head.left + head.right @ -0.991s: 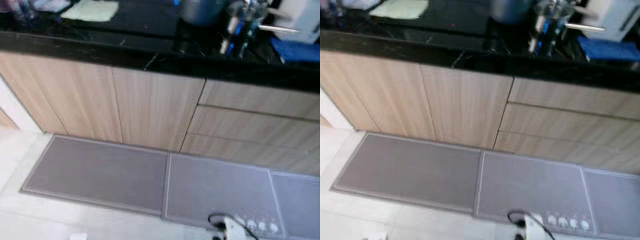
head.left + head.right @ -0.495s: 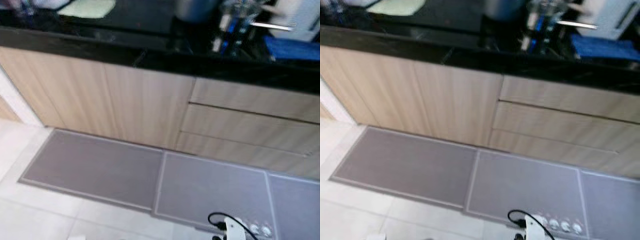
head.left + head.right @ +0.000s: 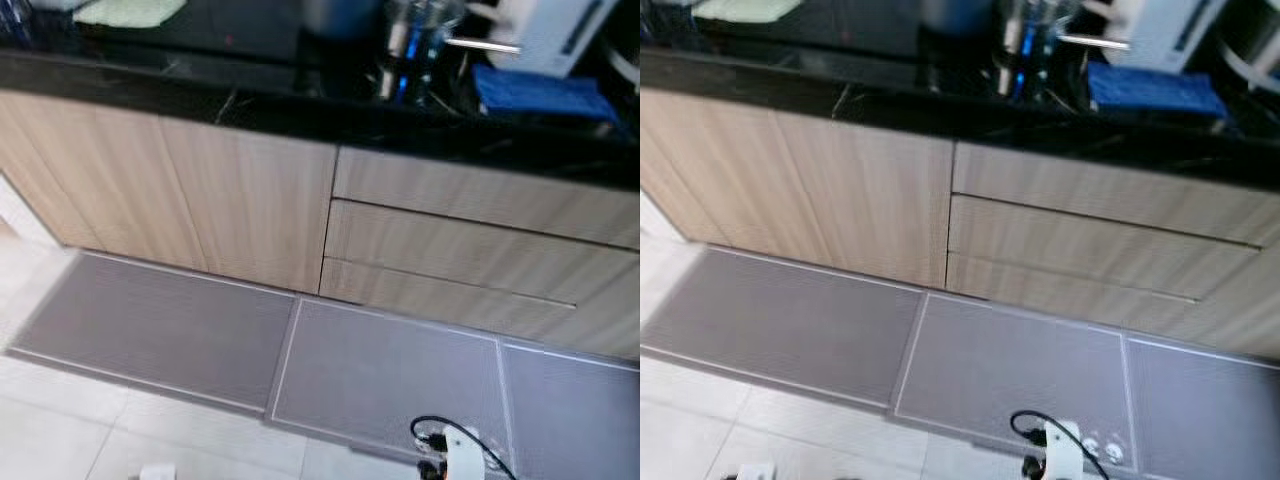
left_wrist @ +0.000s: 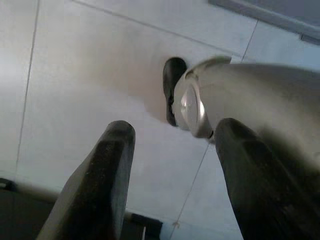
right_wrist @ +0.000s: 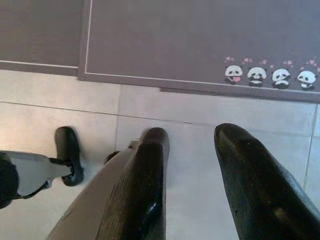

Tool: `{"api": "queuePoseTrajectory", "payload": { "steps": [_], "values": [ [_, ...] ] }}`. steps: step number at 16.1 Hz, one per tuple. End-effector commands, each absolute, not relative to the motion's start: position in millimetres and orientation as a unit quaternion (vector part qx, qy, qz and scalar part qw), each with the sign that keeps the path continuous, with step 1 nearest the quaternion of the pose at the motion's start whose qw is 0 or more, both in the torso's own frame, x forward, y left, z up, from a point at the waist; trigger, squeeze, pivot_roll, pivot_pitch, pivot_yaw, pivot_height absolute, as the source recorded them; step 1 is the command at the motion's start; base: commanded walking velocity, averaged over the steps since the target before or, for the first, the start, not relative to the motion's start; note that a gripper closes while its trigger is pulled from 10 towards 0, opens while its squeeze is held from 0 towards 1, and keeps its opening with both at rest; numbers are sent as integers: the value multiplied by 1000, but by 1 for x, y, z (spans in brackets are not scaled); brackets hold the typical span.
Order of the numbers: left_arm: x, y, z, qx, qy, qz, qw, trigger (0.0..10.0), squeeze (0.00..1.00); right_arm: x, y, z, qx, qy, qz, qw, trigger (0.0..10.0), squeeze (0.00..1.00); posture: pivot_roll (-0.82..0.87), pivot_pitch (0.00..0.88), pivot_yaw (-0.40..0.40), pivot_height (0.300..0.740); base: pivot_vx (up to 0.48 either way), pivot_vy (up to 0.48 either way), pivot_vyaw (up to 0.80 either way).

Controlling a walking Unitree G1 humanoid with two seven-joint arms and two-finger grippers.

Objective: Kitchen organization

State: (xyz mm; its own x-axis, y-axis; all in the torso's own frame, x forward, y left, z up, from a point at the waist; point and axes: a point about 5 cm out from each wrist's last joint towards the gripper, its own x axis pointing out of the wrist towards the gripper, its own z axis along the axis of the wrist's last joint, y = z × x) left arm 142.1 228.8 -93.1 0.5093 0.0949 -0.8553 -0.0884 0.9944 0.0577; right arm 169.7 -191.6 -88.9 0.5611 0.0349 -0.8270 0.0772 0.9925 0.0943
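Black counter (image 3: 300,105) at my 12 o'clock over wood cabinets (image 3: 250,205), grey mat (image 3: 160,335) below, my left gripper (image 4: 172,165) and right gripper (image 5: 192,170) hung open, empty, over tile floor (image 5: 60,100).

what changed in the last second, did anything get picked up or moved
Only the camera moved: the view swung toward the robot's right, so the drawers and blue cloth slid toward the middle of the picture. Nothing was picked up or let go. The worktop items and grey mats kept their places. Both arms hang by the floor, left tool and right tool open and empty.
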Motion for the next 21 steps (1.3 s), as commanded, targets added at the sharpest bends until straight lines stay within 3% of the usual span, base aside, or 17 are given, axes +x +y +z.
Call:
{"api": "queuePoseTrajectory", "payload": {
  "steps": [1, 13, 17, 21],
  "values": [
    [129, 229, -98, -3, 512, 57, 857, 10000, 0, 164, -195, -91, 60, 478, -21, 876, 10000, 0, 113, 160, -69, 740, 0, -322, 0],
    [129, 228, -98, -6, 513, 55, 857, 10000, 0, 172, -194, -88, 63, 472, -29, 879, 10000, 0, 115, 170, -65, 740, 0, -322, 0],
    [129, 225, -99, -6, 513, 51, 857, 10000, 0, 167, -190, -91, 62, 477, -33, 876, 10000, 0, 114, 152, -67, 740, 0, -322, -633],
    [128, 225, -99, -8, 513, 50, 857, 10000, 0, 167, -196, -90, 66, 470, -40, 879, 10000, 0, 115, 148, -68, 740, 0, -322, 0]
  ]
}}
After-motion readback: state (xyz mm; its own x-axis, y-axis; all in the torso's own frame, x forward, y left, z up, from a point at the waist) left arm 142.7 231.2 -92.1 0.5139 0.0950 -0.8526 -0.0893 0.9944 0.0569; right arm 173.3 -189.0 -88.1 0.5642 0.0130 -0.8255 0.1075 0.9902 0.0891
